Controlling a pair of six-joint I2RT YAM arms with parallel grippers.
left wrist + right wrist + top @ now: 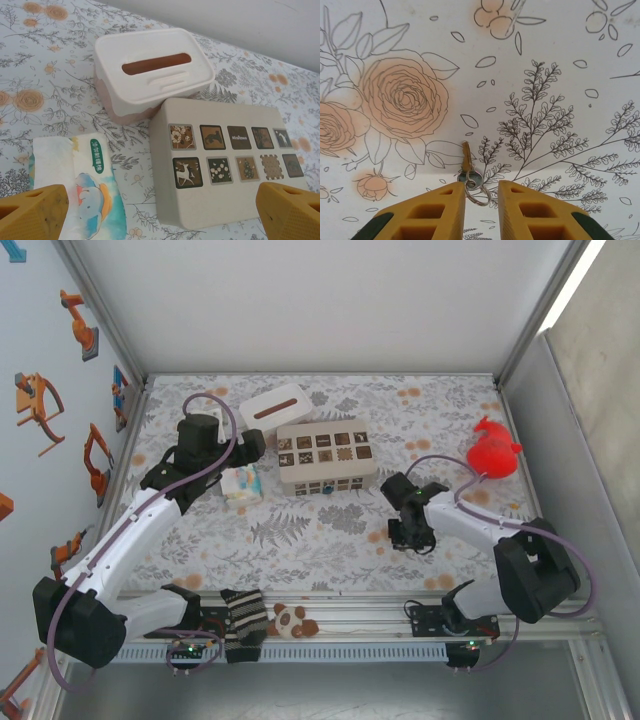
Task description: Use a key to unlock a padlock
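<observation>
Straddling the ring of the key, which lay flat on the floral tablecloth, the right gripper was released, its yellow fingers parted. The left gripper hung wide open, holding nothing, above a tissue pack and the beige compartment box, with a white tissue box behind.

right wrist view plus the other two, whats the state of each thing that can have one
small brass key on a steel ring: lying flat on the floral tablecloth, not gripped
right gripper: open, one finger on either side of the ring
left gripper: open, holding nothing
beige compartment box with picture tiles: closed
white plastic tissue box: lid on, no tissue poking out
soft tissue pack: lying flat
</observation>
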